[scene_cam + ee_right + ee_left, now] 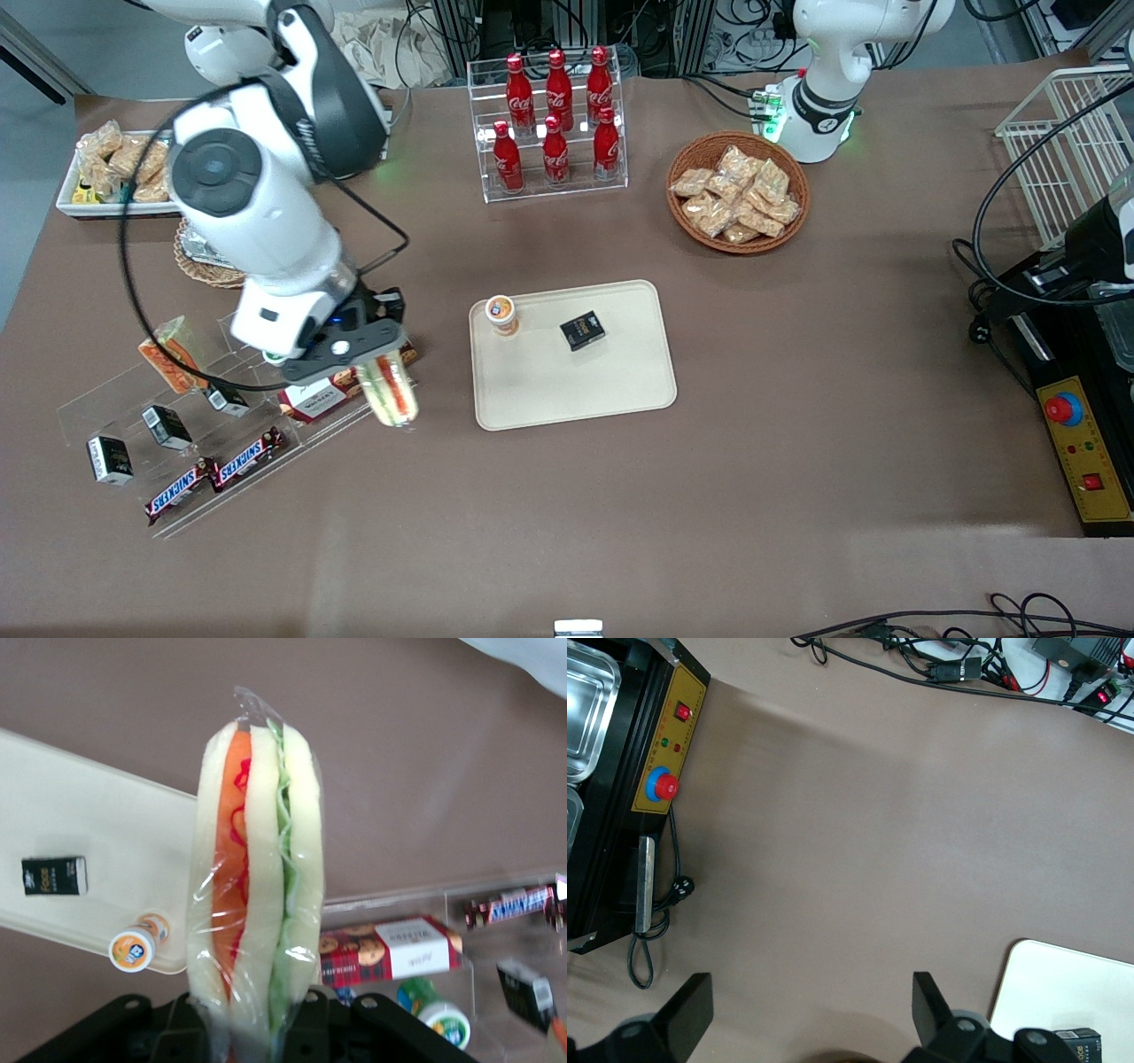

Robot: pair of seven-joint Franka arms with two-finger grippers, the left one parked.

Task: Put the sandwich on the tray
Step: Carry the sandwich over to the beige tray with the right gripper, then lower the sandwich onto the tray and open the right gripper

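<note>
The second wrapped sandwich [173,354] leans on the upper step of the clear acrylic display stand [106,416], well to the working arm's side of the gripper [383,361]. Small black boxes [109,459] and Snickers bars [217,474] sit on the lower steps, nearer the front camera than the gripper, laid out as shop stock. A red cookie box [390,953] lies directly under the gripper.

The gripper is clamped on one end of the sandwich [392,390], which sticks out level from it with its free end toward the front camera. The wrist view shows the sandwich [257,877] edge-on, orange filling on one side and green on the other, its wrap squeezed between the black fingers [190,1028]. Held by one end like this, it probably can be lowered flat once it is over the target.

The cream tray [620,390] lies on the table beside the gripper, toward the parked arm's end, and the sandwich is not yet over it. A small orange-lidded cup [501,315] and a black box [582,330] already occupy the part of the tray farther from the front camera, so the bare nearer part looks like the sensible landing spot.

The arm's white body hides much of the stand and part of a woven mat [205,266]. The fingertips are cut off in the wrist view, and the lettering on the small boxes cannot be read.
</note>
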